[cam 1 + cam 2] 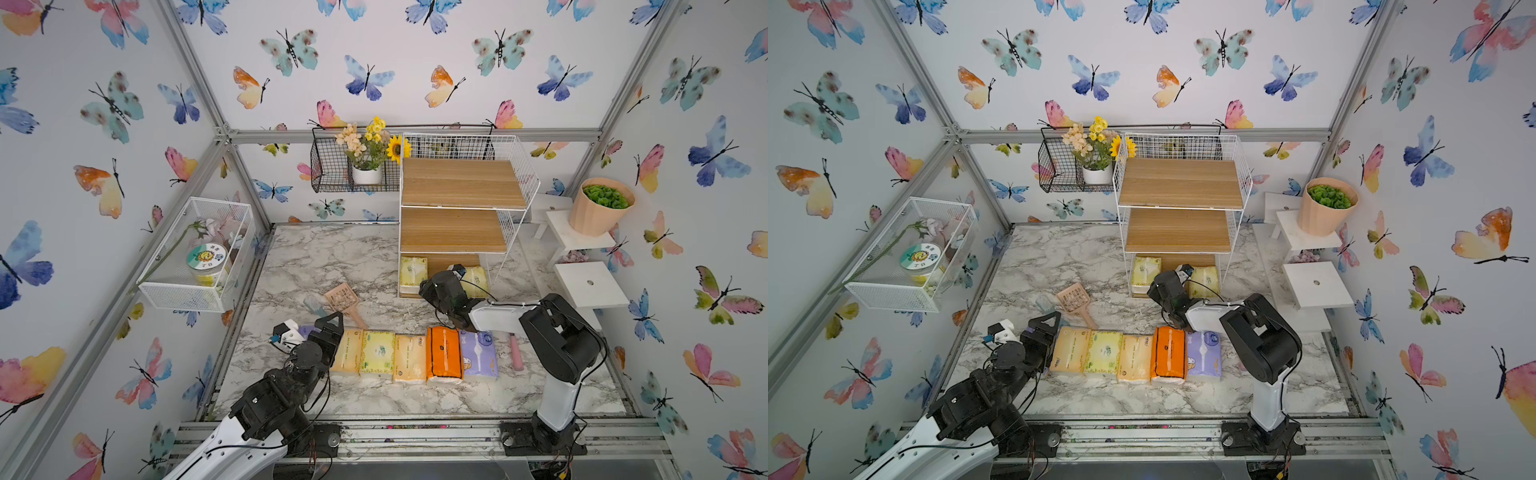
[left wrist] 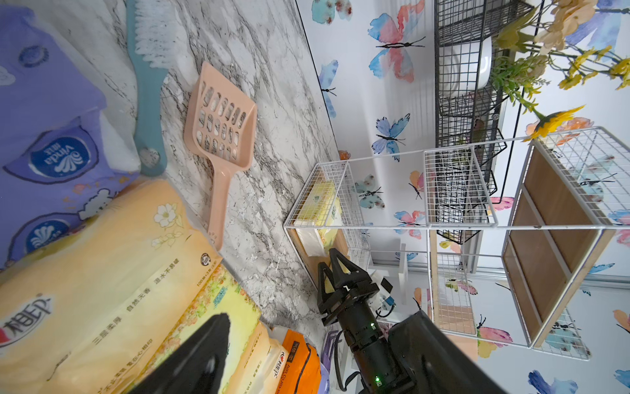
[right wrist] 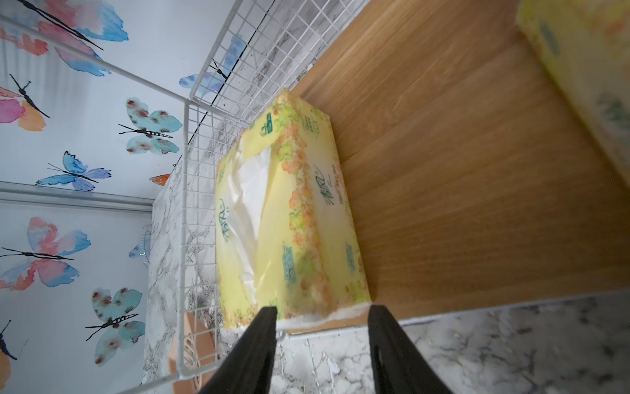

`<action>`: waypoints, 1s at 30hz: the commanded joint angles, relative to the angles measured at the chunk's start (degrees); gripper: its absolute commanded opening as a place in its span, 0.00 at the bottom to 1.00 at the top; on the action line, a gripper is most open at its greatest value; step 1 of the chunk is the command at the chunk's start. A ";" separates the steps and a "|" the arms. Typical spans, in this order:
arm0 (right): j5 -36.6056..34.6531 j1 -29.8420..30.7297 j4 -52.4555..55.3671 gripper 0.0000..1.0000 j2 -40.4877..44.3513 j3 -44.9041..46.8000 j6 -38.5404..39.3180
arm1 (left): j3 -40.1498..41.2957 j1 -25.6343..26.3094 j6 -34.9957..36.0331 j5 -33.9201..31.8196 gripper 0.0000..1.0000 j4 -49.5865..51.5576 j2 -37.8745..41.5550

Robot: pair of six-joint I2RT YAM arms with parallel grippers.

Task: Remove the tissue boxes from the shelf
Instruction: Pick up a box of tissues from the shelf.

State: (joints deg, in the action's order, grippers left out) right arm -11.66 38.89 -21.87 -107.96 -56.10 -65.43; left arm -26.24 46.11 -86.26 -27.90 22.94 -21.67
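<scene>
**Left to right, on the table [image 1: 332, 257]:**
- My left gripper [image 1: 329, 330] hangs at 7 o'clock over a lavender pack [image 1: 306, 331]. Its jaws are wide apart and grip nothing.
- A touching row of packs runs from there toward 5 o'clock:
  - peach pack [image 1: 347, 351]
  - yellow-green pack [image 1: 377, 353]
  - pale yellow pack [image 1: 410, 358]
  - orange pack [image 1: 444, 353]
  - second lavender pack [image 1: 478, 353]
- By my count, six are cleared.

**Shelf [image 1: 461, 183], at 1 o'clock:**
- The top and middle boards are bare.
- The bottom board holds two:
  - a flowered pack [image 3: 289, 211] against the 9 o'clock mesh
  - a pale pack [image 1: 476, 278] at its 3 o'clock
- My right gripper [image 3: 322, 312] straddles the flowered pack's near end. Its jaws are parted and not clamped.

I judge the task three-quarters done.
</scene>
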 commanded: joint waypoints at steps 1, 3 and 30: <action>0.85 -0.81 -2.04 0.48 -1.91 -2.28 1.62 | 0.16 -0.15 0.13 2.22 0.86 -0.88 -0.36; 0.93 -1.10 -2.67 0.46 -2.70 -2.68 1.62 | 0.24 -0.15 -0.10 2.40 0.86 -0.88 -0.46; 5.95 -1.63 -2.44 0.03 5.51 2.18 -2.53 | 3.48 -0.27 -2.79 10.65 0.89 -19.94 -15.52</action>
State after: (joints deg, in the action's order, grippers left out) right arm -7.42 37.43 -24.45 -105.51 -55.35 -65.87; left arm -23.46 46.11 -88.03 -20.43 8.14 -35.07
